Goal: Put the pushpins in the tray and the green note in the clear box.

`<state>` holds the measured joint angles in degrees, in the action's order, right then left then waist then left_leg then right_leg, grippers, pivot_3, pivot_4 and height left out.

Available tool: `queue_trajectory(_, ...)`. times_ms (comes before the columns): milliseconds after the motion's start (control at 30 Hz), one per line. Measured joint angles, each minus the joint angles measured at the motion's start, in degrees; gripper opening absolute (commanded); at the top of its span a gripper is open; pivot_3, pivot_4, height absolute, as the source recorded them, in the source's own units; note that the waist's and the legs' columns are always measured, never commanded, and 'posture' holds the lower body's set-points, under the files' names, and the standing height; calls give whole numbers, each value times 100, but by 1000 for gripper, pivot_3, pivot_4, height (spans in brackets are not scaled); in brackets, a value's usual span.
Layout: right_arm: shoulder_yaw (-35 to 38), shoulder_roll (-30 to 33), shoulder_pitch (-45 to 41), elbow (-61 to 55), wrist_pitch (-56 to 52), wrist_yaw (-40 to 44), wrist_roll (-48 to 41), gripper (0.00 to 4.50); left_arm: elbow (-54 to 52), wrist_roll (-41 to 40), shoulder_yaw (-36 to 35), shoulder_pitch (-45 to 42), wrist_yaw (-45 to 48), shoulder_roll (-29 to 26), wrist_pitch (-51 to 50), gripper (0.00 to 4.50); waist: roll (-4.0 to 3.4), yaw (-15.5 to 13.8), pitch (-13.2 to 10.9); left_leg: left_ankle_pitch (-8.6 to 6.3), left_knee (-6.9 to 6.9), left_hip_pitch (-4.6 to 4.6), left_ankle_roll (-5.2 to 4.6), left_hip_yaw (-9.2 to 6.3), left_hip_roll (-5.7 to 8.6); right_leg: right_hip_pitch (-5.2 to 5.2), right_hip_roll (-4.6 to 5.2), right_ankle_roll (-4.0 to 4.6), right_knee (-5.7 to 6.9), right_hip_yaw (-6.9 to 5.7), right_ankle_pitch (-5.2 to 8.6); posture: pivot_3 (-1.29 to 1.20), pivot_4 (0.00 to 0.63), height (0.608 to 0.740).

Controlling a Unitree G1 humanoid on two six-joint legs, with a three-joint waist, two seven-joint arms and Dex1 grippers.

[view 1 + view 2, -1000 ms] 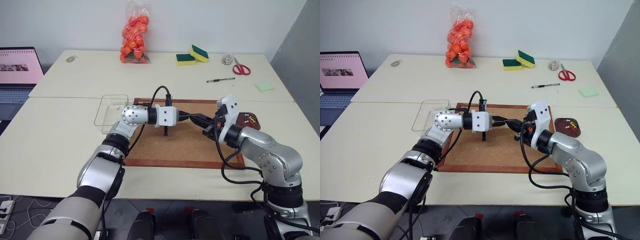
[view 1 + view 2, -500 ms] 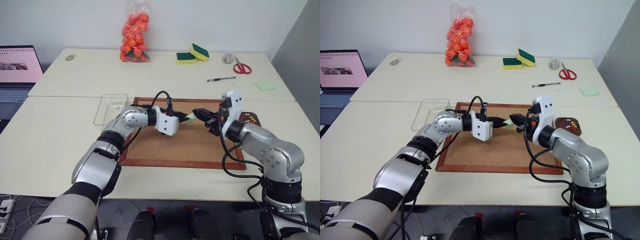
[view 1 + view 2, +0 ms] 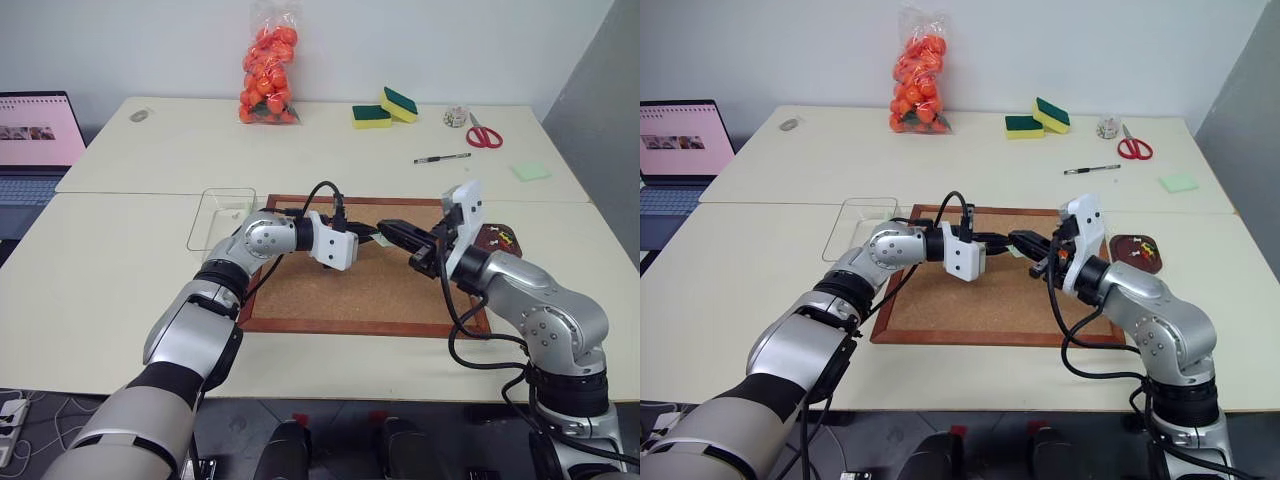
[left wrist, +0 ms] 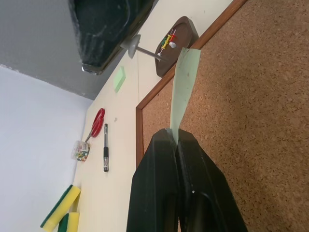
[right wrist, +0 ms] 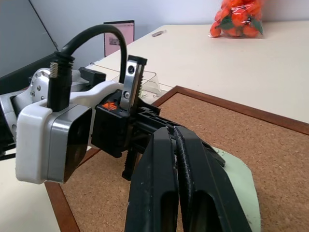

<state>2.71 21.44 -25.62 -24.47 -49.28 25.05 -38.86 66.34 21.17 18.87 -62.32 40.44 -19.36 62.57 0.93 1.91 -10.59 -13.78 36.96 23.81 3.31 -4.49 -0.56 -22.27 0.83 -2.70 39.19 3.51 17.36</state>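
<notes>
above the cork board (image 3: pixel 350 290), left gripper (image 4: pixel 175 137) pinches green note (image 4: pixel 183 87), seemingly airborne

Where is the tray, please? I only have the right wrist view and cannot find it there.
Observer: The tray sits just off the right edge of the cork board, on the robot's right.
Operator: Thank you. Is anything in it already?
Observer: Yes, red and yellow pushpins lie in it.
Operator: Does my right gripper have a pin?
Observer: The left wrist view shows a pale-headed pin sticking out at the tip of the right gripper, apparently held there.
</notes>
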Motion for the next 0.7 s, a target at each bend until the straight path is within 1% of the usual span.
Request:
queue_trajectory(133,78,22,12,8,228,-64,140,0,0,-22,-9,-27,-6,0,-3,11,0,-2,0,0,1,0,0,0,1,0,1,0,1,0,0,0,150,740)
queue_trajectory(200,268,121,18,31,389,-148,237,0,0,-59,-24,-27,20,-2,-25,11,0,-3,0,0,1,0,0,1,2,0,2,0,1,1,0,0,150,740)
queue_trajectory(367,762,458,322,368,975,-281,757,0,-68,-561,-218,0,362,2,-399,11,0,-3,0,0,1,0,0,2,3,0,3,0,2,1,0,0,150,740)
queue_trajectory(500,968,756,480,1078,1442,-390,1318,0,-394,-995,-338,247,747,-24,-752,11,0,5,0,1,1,-4,0,6,2,0,3,0,10,5,0,0,150,740)
queue_trajectory(700,944,844,346,2709,1863,-694,2108,0,-1088,-1379,-353,623,1060,-52,-1271,11,-1,27,0,4,5,-10,-3,13,3,-4,3,1,29,14,0,0,150,740)
